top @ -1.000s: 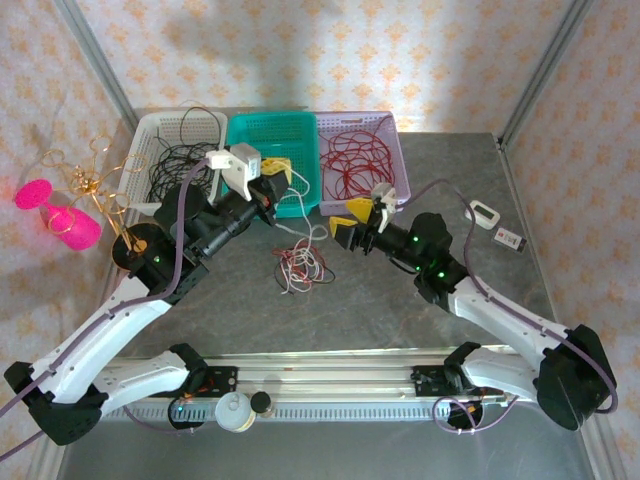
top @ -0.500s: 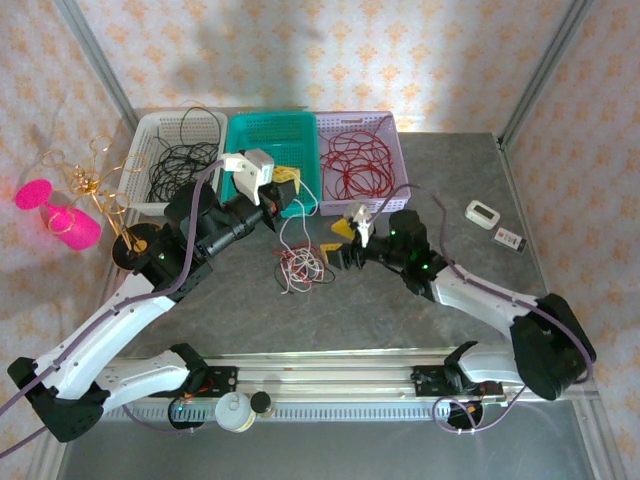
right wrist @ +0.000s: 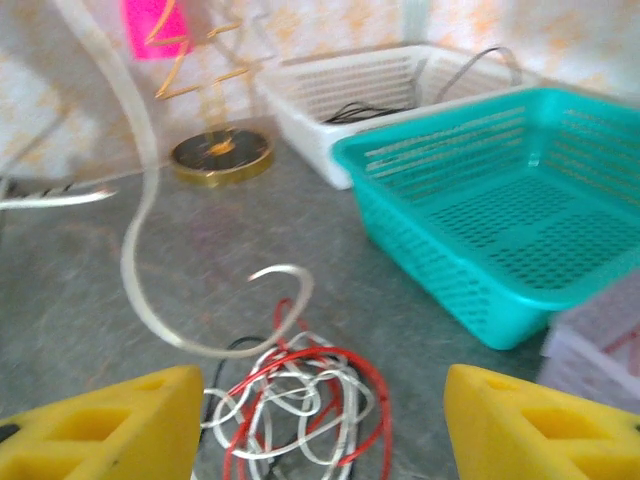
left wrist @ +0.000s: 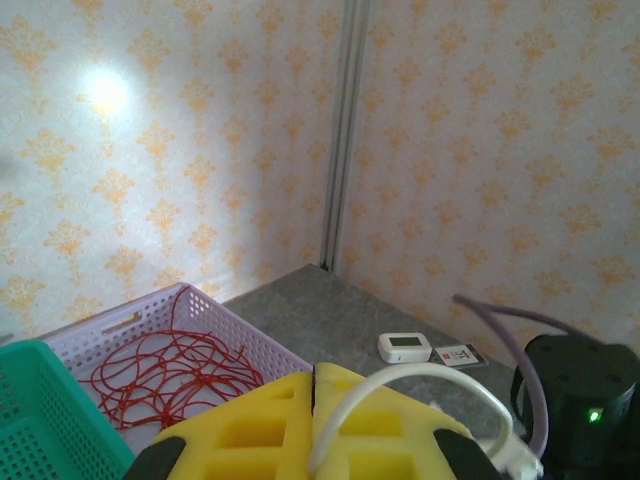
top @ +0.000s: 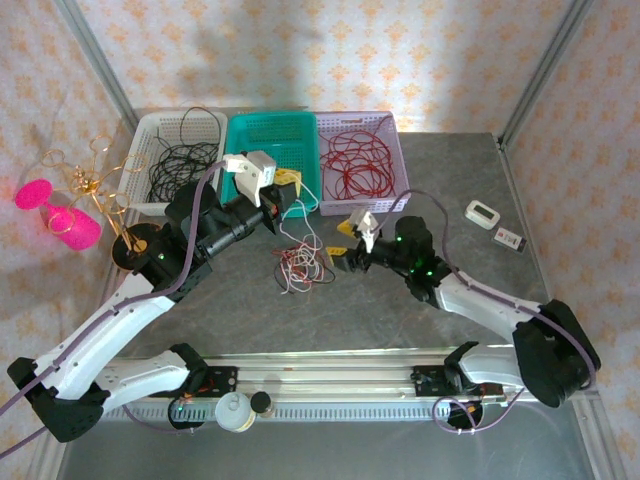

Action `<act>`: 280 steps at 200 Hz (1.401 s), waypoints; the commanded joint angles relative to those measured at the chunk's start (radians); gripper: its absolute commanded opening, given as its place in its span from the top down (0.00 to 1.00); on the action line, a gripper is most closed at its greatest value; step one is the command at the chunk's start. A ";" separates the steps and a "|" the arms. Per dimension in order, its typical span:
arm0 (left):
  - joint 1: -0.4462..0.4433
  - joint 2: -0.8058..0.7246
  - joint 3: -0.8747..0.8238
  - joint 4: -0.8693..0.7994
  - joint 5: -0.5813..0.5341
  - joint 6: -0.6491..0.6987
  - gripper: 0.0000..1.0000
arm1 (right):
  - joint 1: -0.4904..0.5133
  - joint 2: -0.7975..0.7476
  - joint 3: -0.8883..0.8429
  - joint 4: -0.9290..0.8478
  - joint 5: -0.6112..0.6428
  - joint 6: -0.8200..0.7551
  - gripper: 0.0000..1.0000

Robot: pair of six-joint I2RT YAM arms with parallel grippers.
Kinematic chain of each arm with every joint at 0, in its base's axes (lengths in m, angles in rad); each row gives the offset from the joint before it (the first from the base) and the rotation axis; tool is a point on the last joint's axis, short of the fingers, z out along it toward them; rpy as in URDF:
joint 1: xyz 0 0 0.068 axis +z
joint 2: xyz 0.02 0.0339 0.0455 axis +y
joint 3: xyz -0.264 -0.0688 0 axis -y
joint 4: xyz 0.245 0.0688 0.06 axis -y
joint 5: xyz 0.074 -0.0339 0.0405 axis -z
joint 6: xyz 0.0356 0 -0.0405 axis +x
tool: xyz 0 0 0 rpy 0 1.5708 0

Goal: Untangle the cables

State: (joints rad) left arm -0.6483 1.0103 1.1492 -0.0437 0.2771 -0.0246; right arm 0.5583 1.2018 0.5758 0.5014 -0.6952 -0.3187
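Tangle (top: 300,266): a small knot of red, white and black strands. It lies on the table (top: 260,320) between the two grippers, just in front of the teal basket (top: 270,135).
Sorted cables: red cables (top: 352,165) lie in the lilac basket (top: 360,206) and black cables (top: 178,165) in the white basket (top: 140,160). The teal basket looks bare.
Left gripper (top: 288,188): its yellow fingers are pressed together on the white cable (left wrist: 410,368). It is raised off the table by the teal basket's front edge, and the strand curves down from it into the tangle.
Right gripper (top: 338,248): its fingers are spread apart and hold nothing. It sits low over the table, just beside the tangle on its right. Through its own camera the knot sits between the two fingertips.
Handling: I'd say these wires are light, limp and a bit springy. They keep their coils and look smooth enough to slide through foam pads. With nothing pinning the knot, a pull would likely drag the whole bundle along rather than free one strand.
Where to grip: I'd pinch the bulk of the knot, the red and black loops, close to where the white strand leaves it. The lifted end then has something to draw against.
Risk: to my eye, a hard pull could cinch the loops tighter. A strand this thin could also slip out of the pads.
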 commanded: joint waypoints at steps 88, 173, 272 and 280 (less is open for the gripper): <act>-0.010 0.011 0.013 -0.013 0.004 0.003 1.00 | 0.133 -0.097 0.174 0.202 -0.116 0.185 0.29; -0.010 0.020 0.000 -0.032 0.007 -0.023 1.00 | 0.161 0.040 0.290 0.277 0.248 0.285 0.54; -0.011 0.004 -0.050 -0.083 0.028 -0.104 1.00 | 0.175 0.217 0.354 0.436 0.652 0.241 0.43; -0.011 0.000 -0.054 -0.086 0.028 -0.107 1.00 | 0.175 0.228 0.367 0.432 0.676 0.233 0.43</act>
State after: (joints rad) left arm -0.6483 1.0355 1.1164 -0.0963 0.2817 -0.0971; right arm 0.7269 1.4090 0.8803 0.8585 -0.1234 -0.0570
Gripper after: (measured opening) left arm 0.041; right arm 0.571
